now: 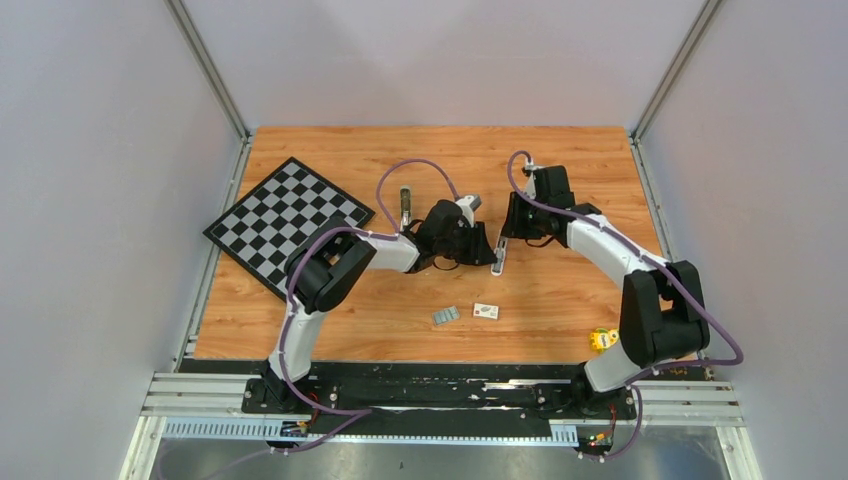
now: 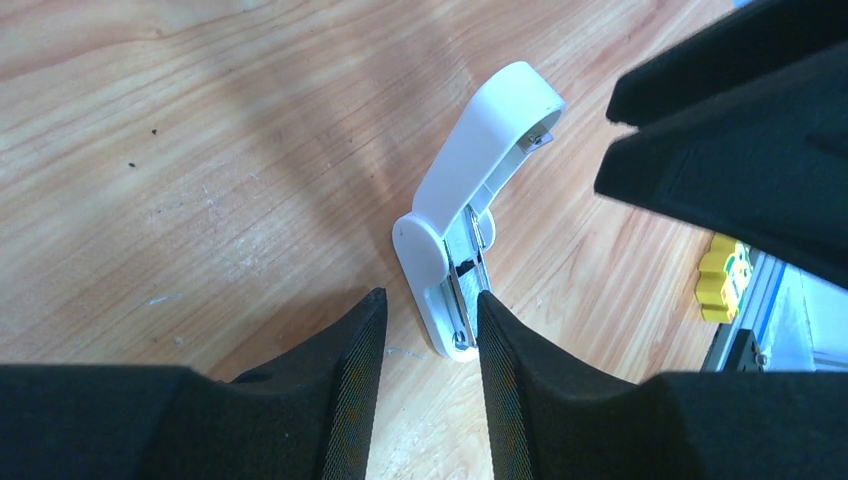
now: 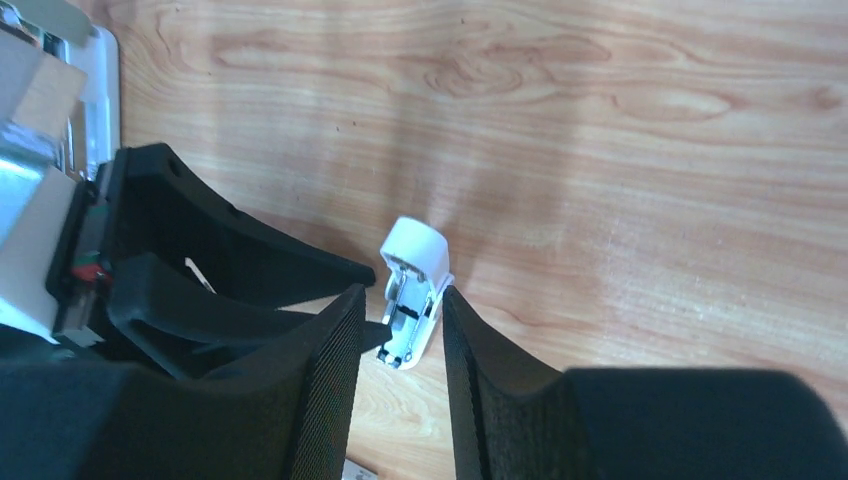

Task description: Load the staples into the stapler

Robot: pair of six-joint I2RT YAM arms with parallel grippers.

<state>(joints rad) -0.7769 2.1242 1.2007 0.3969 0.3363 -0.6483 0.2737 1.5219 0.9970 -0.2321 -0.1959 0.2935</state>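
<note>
Stapler (image 1: pixel 498 256) lies mid-table (image 1: pixel 560 170) with its lid swung up and the metal channel bared. Its base end sits between the part-open fingers of the left hand (image 2: pixel 430 297), and the right hand (image 3: pixel 402 291) hovers above the raised lid end. Neither hand visibly clamps it. Crowded this close, the hands could knock together, shove the light stapler aside or snap its lid shut. I cannot tell whether the channel holds anything. The staples (image 1: pixel 446 316) lie loose beside the small white box (image 1: pixel 486 311), whose contents are hidden.
</note>
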